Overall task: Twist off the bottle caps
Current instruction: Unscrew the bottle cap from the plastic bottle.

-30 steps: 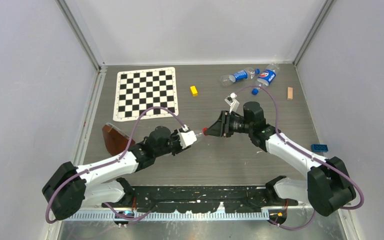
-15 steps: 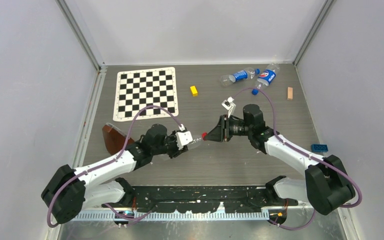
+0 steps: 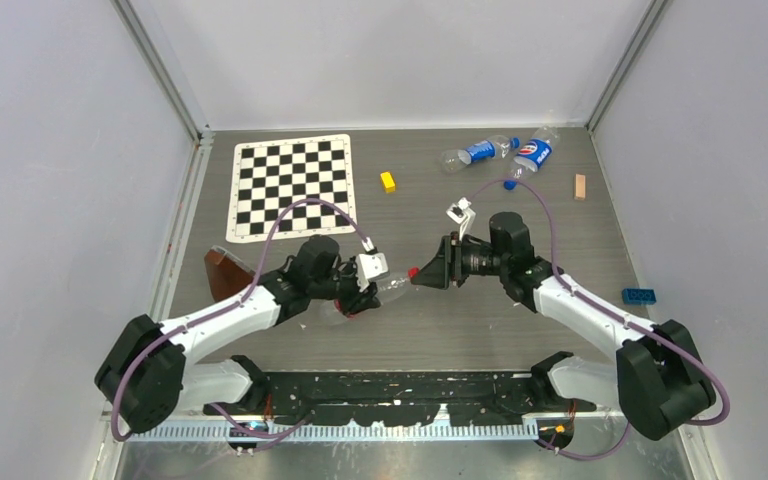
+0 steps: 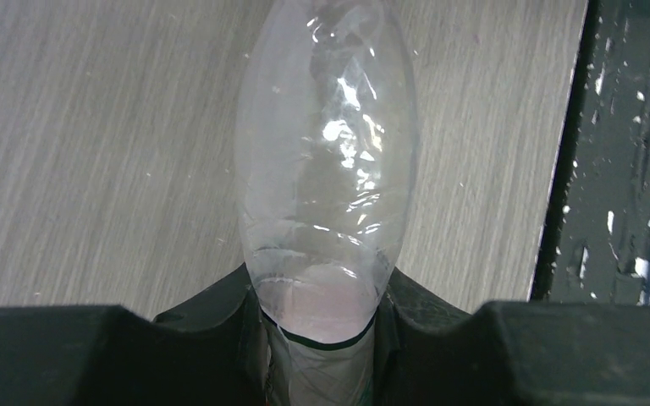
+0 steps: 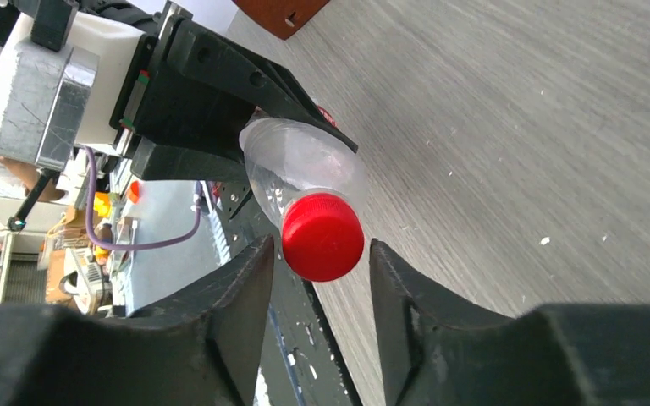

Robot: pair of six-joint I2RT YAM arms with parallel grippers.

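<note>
My left gripper (image 3: 370,284) is shut on a clear bottle (image 3: 392,285), held above the table near the middle with its neck pointing right. In the left wrist view the bottle (image 4: 326,169) runs up from between the fingers (image 4: 220,317). Its red cap (image 5: 322,236) sits on the neck between the fingers (image 5: 233,296) of my right gripper (image 5: 322,258), which is open, with a small gap on each side. The same cap (image 3: 413,272) shows just left of the right gripper (image 3: 423,277). Two blue-labelled bottles (image 3: 477,152) (image 3: 533,153) lie at the back right, a blue cap (image 3: 510,184) on each neck.
A checkerboard mat (image 3: 292,185) lies at the back left, a brown object (image 3: 226,277) beside the left arm. A yellow block (image 3: 388,181), a wooden block (image 3: 580,186) and a blue brick (image 3: 639,295) lie on the table. The black front rail (image 4: 609,169) runs along the front edge of the table.
The right gripper's jaws have parted a little from the red cap and its wrist has turned. The left arm has shifted, and the bottle now sits slightly lower and nearer.
</note>
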